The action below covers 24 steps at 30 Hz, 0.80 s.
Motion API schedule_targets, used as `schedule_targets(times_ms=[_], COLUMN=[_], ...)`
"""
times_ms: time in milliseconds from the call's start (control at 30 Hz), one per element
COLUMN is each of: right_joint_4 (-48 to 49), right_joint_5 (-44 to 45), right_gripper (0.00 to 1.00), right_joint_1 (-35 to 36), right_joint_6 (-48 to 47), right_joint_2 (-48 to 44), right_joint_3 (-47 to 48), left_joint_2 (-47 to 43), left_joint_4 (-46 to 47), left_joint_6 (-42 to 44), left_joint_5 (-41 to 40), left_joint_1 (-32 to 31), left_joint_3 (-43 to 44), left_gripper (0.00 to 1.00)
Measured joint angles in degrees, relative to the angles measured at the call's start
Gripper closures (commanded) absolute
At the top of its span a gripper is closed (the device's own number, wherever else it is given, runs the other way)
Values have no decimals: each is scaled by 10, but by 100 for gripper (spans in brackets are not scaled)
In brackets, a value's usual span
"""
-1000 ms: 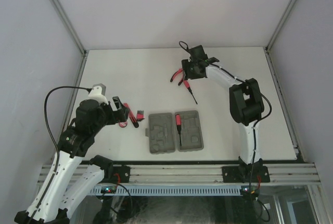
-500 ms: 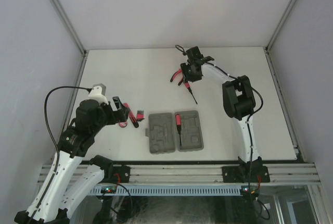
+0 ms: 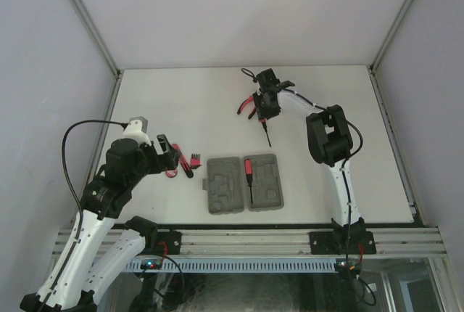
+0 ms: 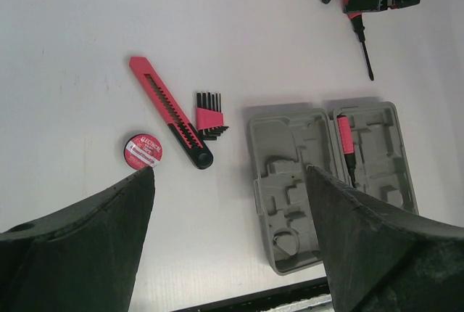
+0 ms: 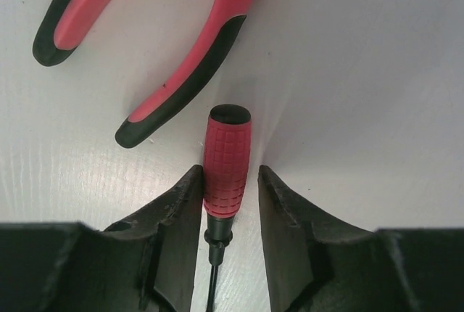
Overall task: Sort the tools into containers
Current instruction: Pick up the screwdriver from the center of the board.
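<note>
- The table [image 3: 181,101] carries everything. The work in hand sits toward its far edge, right of the middle.
- The grey tool case [image 3: 225,185] lies open by the near edge, with a short red-black driver [image 3: 248,170] already in its right half. Most of the moulded slots look free to me.
- My left gripper [image 4: 230,174] hangs spread wide with nothing in it, above the near-left part of the table.
- My right gripper [image 5: 228,178] straddles the handle of the long screwdriver [image 5: 226,159], one finger to each side and still closing. They have not bitten yet.
- The pliers [image 5: 210,43] lie just beyond the handle's end, and one grip nearly touches it. I judge the squeeze should stay centred on the ribbed handle, then lift straight up so the pliers are not dragged along.
- The shaft points back toward the case, so keep it level on the way over.
- The utility knife [image 4: 170,112], hex keys [image 4: 210,117] and round red disc [image 4: 143,151] wait left of the case.
</note>
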Motion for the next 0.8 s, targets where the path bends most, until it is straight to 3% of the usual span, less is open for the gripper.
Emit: schedule_targets(times_ms=[400, 800], right_joint_4=[-1, -3], right_joint_5=[2, 48], right_gripper=[93, 96], right_joint_1=[2, 4], right_joint_6=[0, -2], right_joint_2=[0, -57], right_joint_3=[0, -49], left_joint_2=[3, 3], left_joint_4=[0, 1], left_joint_6=[0, 0], left_joint_5=[0, 3], left_joint_1=[0, 0], left_joint_3=[0, 0], left_gripper=[12, 11])
